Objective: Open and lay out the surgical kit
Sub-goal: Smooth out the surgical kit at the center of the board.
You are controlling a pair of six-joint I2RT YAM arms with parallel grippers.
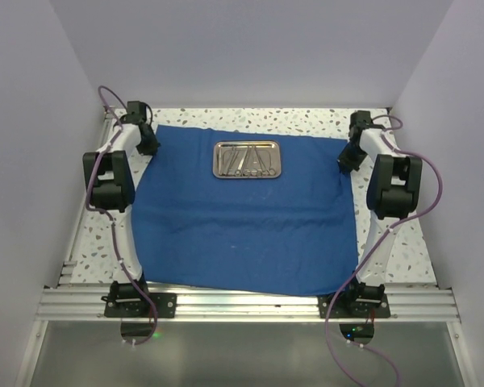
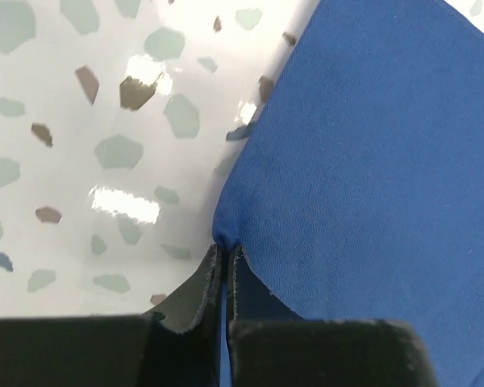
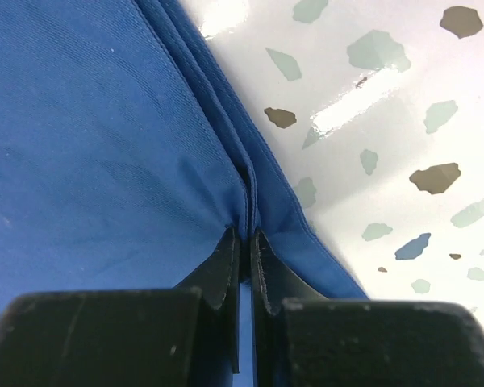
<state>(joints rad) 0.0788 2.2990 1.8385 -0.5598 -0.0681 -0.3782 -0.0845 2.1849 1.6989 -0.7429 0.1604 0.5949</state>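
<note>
Cloth (image 1: 242, 234) lies spread flat on table (image 1: 93, 250). Tray (image 1: 247, 144) sits at its far middle, instruments (image 1: 244, 159) inside. Left gripper (image 2: 224, 248) and right gripper (image 3: 244, 235) are each pinched closed on a far cloth corner. Unwrapping looks done; laying out the instruments likely remains.

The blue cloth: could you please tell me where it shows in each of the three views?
Top external: the blue cloth lies spread across the middle, the steel tray on its far part.
Left wrist: it fills the right side, its edge pinched in the left fingers.
Right wrist: it fills the left side, a fold pinched in the right fingers.
Shared landmark: the speckled tabletop.
</note>
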